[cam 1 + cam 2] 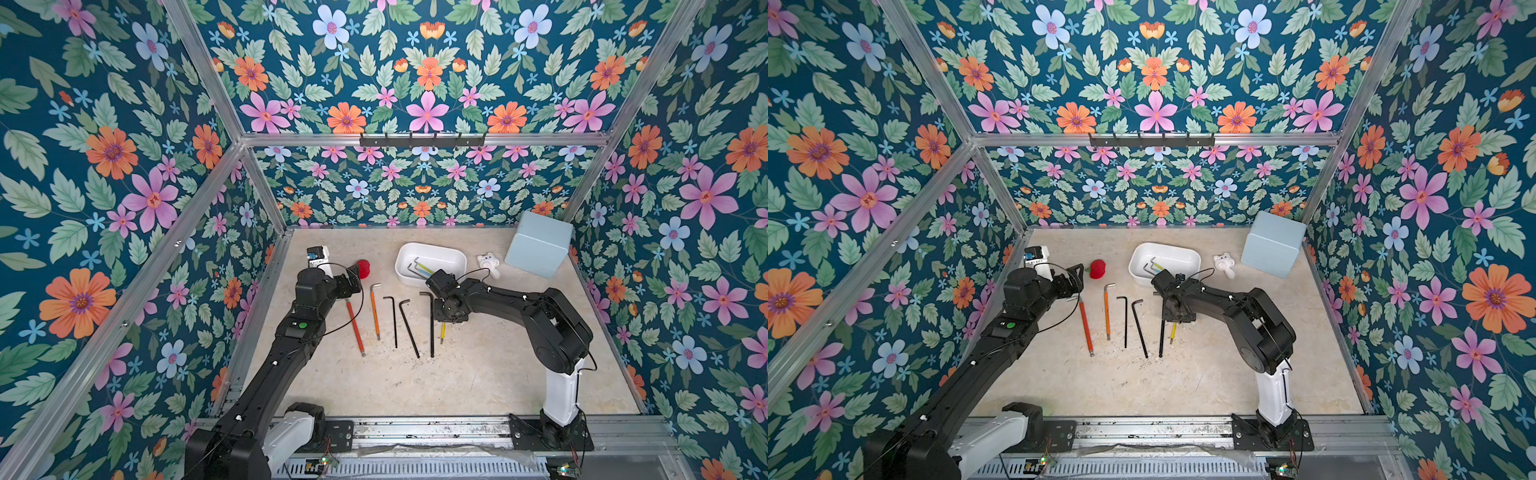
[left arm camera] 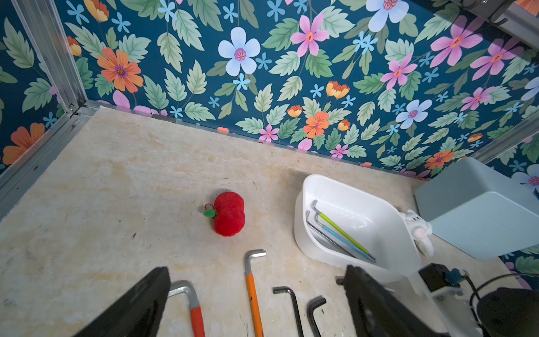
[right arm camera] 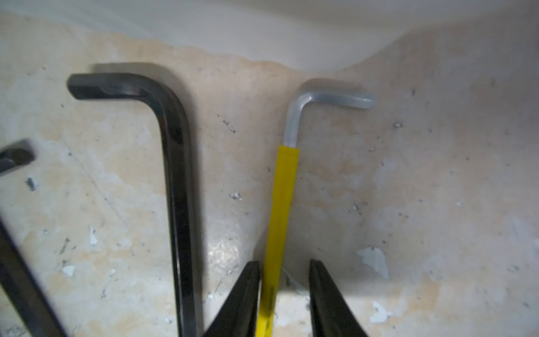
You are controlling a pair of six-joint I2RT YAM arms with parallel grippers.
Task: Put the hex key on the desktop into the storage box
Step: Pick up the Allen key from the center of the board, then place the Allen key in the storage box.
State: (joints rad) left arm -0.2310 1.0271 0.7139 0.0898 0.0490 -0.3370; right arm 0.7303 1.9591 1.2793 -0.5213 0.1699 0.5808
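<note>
right gripper low over desktop, jaws straddling yellow key, not clamped yet, left gripper wide open above red key, box holding coloured keys

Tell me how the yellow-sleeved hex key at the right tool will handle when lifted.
The yellow-sleeved hex key looks thin metal, probably stiff and light. Its bent end should stop rolling. The smooth sleeve might slip in the right tool.

walls: dark teal floral wallpaper ahead of and to both sides of the right gripper | frame: aluminium rails along wall edges | black hook bar high beyond gripper | light: even, diffuse
</note>
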